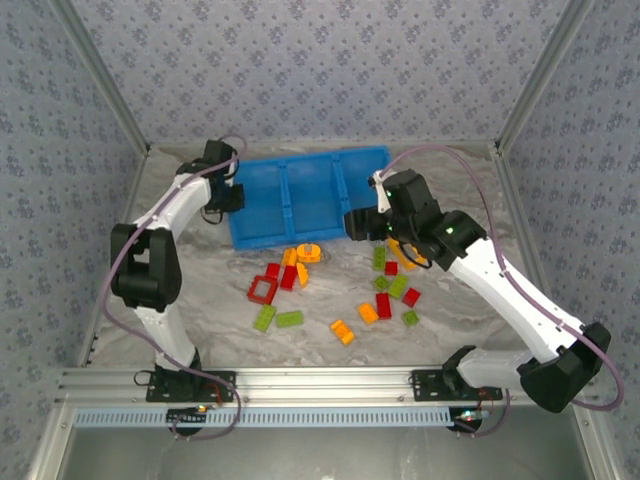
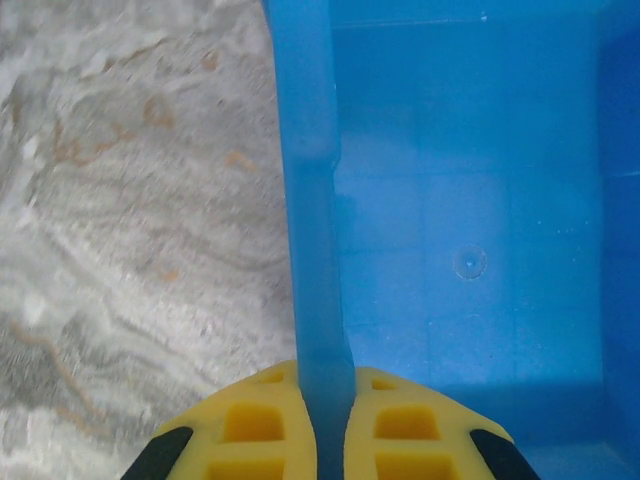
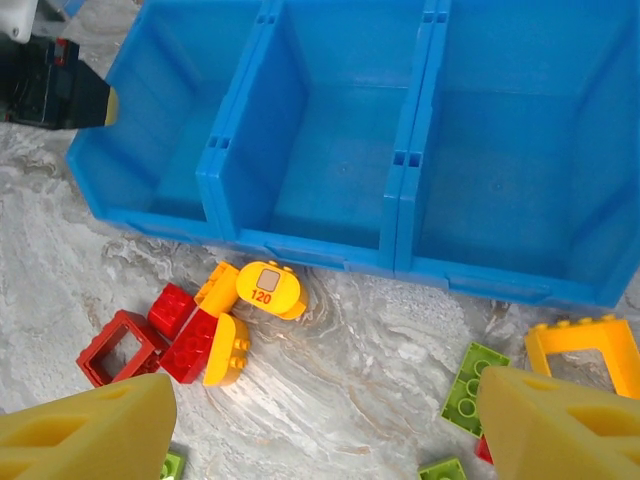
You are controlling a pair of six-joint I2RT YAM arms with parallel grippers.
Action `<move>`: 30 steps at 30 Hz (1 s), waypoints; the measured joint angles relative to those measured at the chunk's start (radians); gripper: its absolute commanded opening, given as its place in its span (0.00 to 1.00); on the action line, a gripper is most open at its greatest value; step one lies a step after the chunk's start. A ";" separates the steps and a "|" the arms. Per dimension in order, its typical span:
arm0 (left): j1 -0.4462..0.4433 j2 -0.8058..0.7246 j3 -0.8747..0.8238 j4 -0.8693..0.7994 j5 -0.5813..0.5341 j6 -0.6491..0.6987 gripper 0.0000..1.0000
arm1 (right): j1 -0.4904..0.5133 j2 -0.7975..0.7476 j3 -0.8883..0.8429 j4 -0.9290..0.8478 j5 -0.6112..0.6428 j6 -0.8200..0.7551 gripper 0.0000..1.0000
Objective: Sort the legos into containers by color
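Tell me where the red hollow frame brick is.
In the top view, the red frame lies left of centre, in front of the blue bin, beside a red block.

containers: smooth glossy plastic | legos: shiny plastic | table: matt marbled top

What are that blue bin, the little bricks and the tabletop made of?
The blue bin looks like moulded plastic, smooth and slightly glossy, with moulded notches at the dividers. The bricks look like hard, shiny plastic, with round studs and crisp moulded edges. The tabletop shows a grey-and-tan marble pattern with a dull finish. It could be a printed sheet or laminate rather than stone; I can't tell which.
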 measured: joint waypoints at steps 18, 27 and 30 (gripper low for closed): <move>-0.029 0.158 0.211 -0.024 0.029 0.010 0.00 | -0.045 -0.045 -0.080 -0.052 0.076 0.071 0.81; -0.029 0.187 0.251 -0.037 0.032 0.021 0.27 | -0.131 -0.098 -0.182 -0.111 0.127 0.142 0.76; -0.029 0.194 0.250 -0.035 0.033 0.016 0.37 | -0.159 -0.119 -0.214 -0.135 0.150 0.180 0.73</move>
